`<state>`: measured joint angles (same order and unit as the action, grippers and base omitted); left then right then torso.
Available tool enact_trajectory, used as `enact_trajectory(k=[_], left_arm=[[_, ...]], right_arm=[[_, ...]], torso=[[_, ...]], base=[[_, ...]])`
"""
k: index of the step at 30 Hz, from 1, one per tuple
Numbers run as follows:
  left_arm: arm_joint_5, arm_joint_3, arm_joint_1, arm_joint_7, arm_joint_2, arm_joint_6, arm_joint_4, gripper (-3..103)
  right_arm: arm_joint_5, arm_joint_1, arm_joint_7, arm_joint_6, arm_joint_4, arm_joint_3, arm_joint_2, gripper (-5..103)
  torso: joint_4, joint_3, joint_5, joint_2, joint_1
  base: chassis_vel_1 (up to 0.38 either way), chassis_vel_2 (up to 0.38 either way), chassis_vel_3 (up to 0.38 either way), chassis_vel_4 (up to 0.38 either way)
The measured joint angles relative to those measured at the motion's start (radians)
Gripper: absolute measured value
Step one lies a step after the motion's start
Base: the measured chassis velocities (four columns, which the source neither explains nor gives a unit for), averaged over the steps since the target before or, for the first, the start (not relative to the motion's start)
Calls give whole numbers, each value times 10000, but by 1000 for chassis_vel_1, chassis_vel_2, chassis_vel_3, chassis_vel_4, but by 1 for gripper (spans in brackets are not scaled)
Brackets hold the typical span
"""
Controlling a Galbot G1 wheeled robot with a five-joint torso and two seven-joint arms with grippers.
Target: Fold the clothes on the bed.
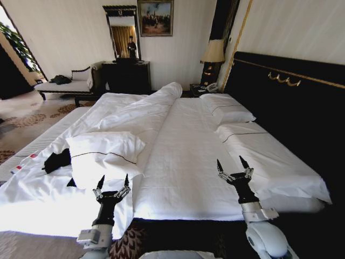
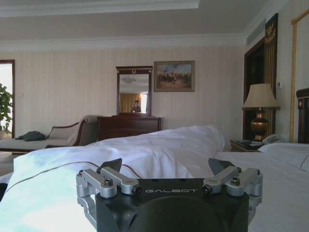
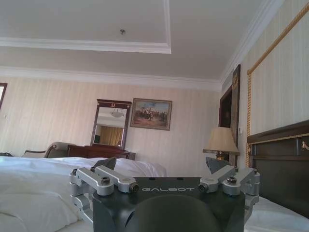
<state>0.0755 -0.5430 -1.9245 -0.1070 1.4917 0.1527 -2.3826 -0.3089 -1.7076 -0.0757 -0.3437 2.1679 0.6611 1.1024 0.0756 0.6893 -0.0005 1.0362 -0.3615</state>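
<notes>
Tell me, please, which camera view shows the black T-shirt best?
The head view: the black T-shirt lies on the bed beside a pillow, partly hidden. The left wrist view catches at most a dark sliver at its edge; the right wrist view looks over white bedding.

a hotel-style bedroom: large white-sheeted bed (image 1: pixel 183 156) with dark headboard (image 1: pixel 291 102), bedside lamp (image 1: pixel 213 56), mirrored dresser (image 1: pixel 126 75), framed painting (image 1: pixel 156 17).

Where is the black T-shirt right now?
In the head view the black T-shirt lies on the bed's left side, mostly tucked behind a white pillow, ahead and left of the open left gripper.
</notes>
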Motion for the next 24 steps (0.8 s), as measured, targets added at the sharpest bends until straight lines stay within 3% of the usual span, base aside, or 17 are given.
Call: enact_trajectory(k=[24], left_arm=[[-239, 51, -116, -45, 372, 228, 1, 100]], right_arm=[[555, 26, 138, -371, -131, -159, 702, 100]], torso=[[0, 1, 1, -1, -1]], base=[[9, 11, -7, -9]])
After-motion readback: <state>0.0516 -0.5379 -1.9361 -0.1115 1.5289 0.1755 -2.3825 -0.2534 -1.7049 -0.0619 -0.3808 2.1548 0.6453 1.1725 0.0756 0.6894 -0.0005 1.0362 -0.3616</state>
